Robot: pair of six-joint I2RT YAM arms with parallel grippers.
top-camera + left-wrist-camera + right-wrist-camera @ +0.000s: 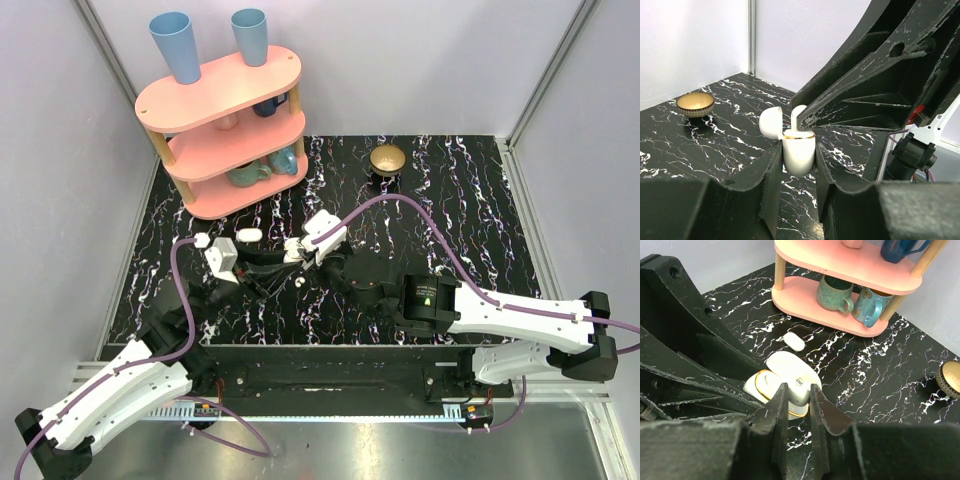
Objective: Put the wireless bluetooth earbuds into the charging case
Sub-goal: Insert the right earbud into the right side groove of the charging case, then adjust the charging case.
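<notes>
The charging case (799,154) sits clamped in the left gripper (798,161); the right gripper (797,392), apparently pinching an earbud (799,384), should lower it straight.

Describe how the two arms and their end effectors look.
The left arm and right arm have white boxy links with black joints, each trailed by a purple cable. The left end effector and right end effector each have two black, scuffed, wedge-shaped fingers.
</notes>
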